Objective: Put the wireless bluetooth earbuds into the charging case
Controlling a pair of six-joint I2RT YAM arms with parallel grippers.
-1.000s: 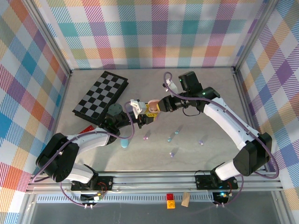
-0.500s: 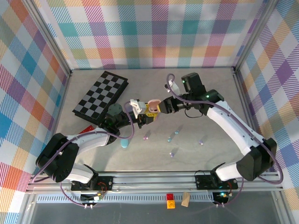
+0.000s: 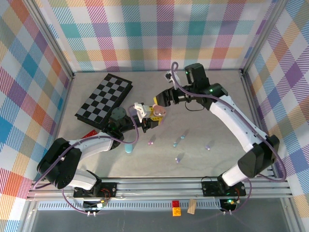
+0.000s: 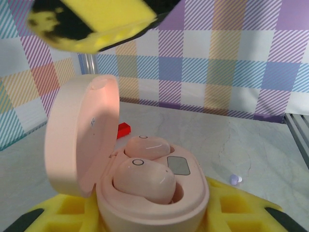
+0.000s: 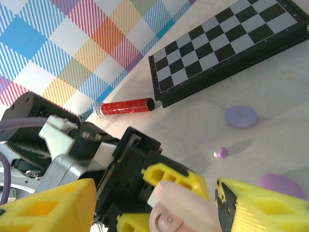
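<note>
Clamping the open pink case (image 4: 190, 198), left gripper (image 4: 150, 223) pads (image 4: 237, 209) run off-frame below.

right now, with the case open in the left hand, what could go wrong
The right hand is above the open pink charging case; a sideways retreat could clip its lid. The near pink earbud seems to sit proud of its socket, so tilting the left hand before closing may spill it.

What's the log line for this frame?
left claw: shut on pink case | lid: open | earbuds: two pink, seated | right claw: open, close to case
</note>
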